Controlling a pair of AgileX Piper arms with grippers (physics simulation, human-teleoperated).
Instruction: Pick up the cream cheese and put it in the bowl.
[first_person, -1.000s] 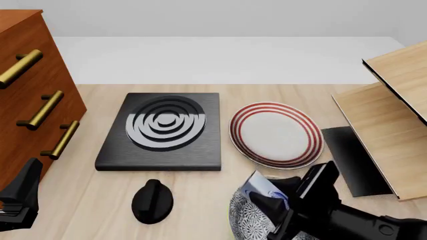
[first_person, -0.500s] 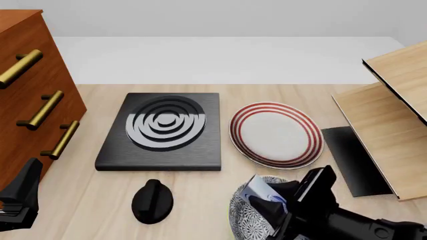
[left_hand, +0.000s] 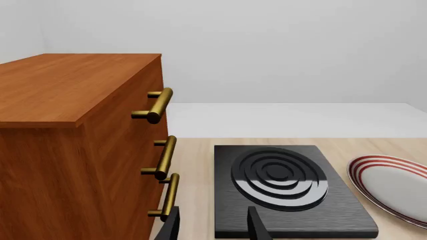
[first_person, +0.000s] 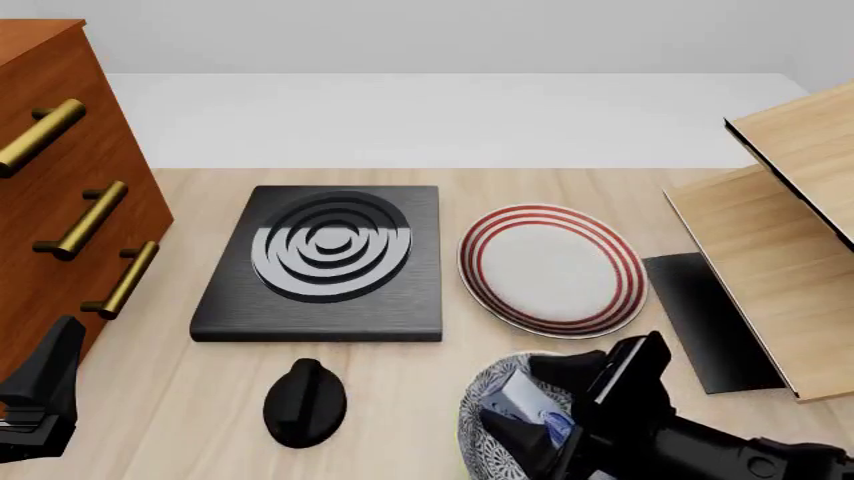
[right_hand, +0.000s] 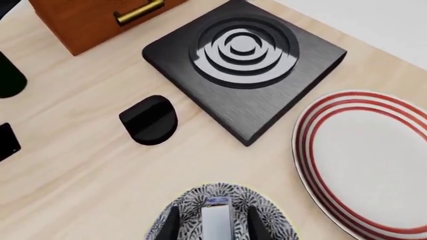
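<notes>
The cream cheese (first_person: 525, 408), a small pale box with blue edges, lies low inside the speckled bowl (first_person: 481, 440) at the table's near edge. In the right wrist view the cream cheese (right_hand: 217, 222) sits over the bowl's patterned inside (right_hand: 187, 210), with a gap to the finger on each side. My right gripper (right_hand: 212, 229) is open astride the box; it also shows in the front view (first_person: 537, 408). My left gripper (left_hand: 213, 227) is open and empty, at the near left of the table (first_person: 47, 385), beside the cabinet.
A black stove slab (first_person: 327, 262) with raised rings lies mid-table. A white plate with red rings (first_person: 551, 268) lies just beyond the bowl. A black knob (first_person: 306, 400) sits left of the bowl. A wooden drawer cabinet (first_person: 54, 200) stands at left, a wooden rack (first_person: 787, 250) at right.
The cream cheese has sunk from a tilted hold above the rim down into the bowl. The right gripper moved slightly lower. The left arm has not moved.
</notes>
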